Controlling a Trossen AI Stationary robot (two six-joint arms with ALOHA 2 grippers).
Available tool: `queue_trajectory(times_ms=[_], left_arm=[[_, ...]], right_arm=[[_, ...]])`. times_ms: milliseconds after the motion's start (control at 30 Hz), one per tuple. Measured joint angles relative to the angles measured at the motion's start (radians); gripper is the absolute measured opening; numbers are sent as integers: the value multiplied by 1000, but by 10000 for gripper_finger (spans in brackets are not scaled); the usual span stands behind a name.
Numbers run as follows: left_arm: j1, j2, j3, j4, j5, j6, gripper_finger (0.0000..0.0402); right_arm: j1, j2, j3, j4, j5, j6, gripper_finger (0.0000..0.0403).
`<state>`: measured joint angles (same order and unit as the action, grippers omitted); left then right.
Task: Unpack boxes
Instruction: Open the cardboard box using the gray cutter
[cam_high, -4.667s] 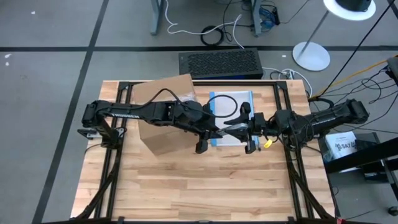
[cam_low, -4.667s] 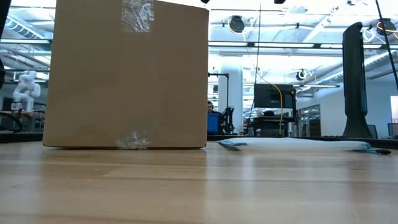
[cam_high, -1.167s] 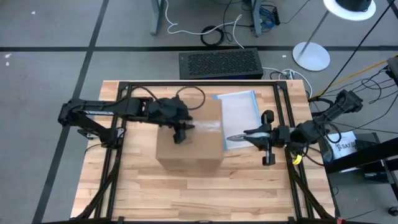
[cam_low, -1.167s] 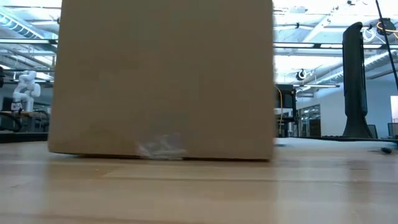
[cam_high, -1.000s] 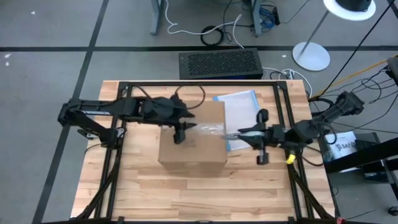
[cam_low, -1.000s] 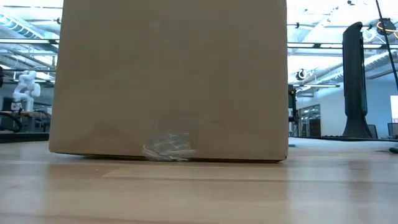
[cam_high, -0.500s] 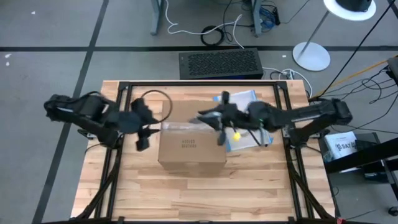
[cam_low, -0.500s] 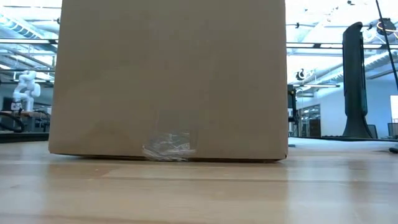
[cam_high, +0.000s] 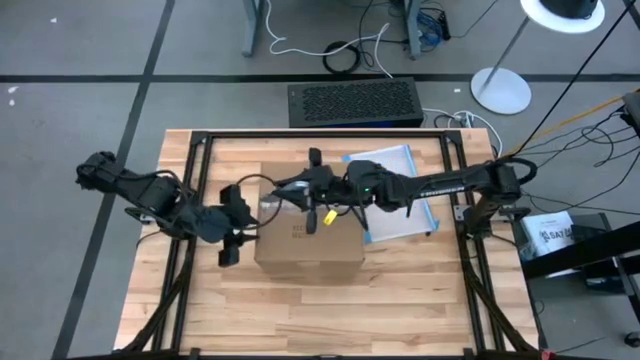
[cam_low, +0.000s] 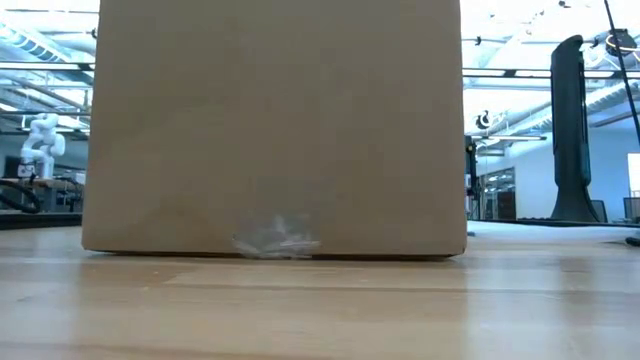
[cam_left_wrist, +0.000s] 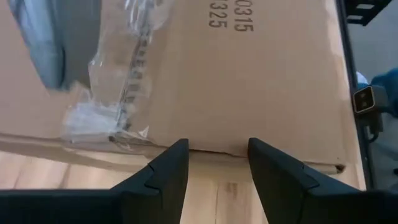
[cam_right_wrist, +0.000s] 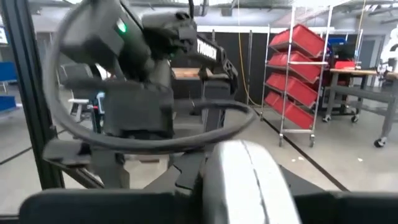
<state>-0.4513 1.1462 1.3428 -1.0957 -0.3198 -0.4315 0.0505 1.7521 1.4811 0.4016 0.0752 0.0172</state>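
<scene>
Carton sits mid-table in the high view, flaps taped, the clear pouch touching its right side. The right gripper reaches across the carton's top, over the tape seam; whether its fingers are parted I cannot tell here. The left gripper waits just beside the left wall. A good cut, I judge, needs the right arm to follow the seam straight while the left braces the wall.

In the low view the carton stands flat on the wood, so it should not rock.

In the left wrist view the left gripper is parted and empty, its fingers close to the carton's edge, crumpled tape nearby.

The right wrist view shows the left arm and a pale rounded thing up close; nothing there settles the right grip.
</scene>
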Motion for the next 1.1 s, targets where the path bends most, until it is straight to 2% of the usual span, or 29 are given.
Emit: queue_trajectory(times_ms=[133, 700, 900, 1100], left_arm=[[-14, -1, -19, 59, -11, 29, 170], [-13, -1, 7, 83, -48, 64, 170], [-13, 32, 7, 122, 23, 89, 170], [7, 98, 12, 116, 35, 104, 170]], right_arm=[[-6, 17, 0, -6, 5, 21, 69], [4, 38, 2, -18, -3, 44, 69], [4, 43, 2, -15, -8, 48, 69], [8, 42, 2, -31, -22, 52, 69]])
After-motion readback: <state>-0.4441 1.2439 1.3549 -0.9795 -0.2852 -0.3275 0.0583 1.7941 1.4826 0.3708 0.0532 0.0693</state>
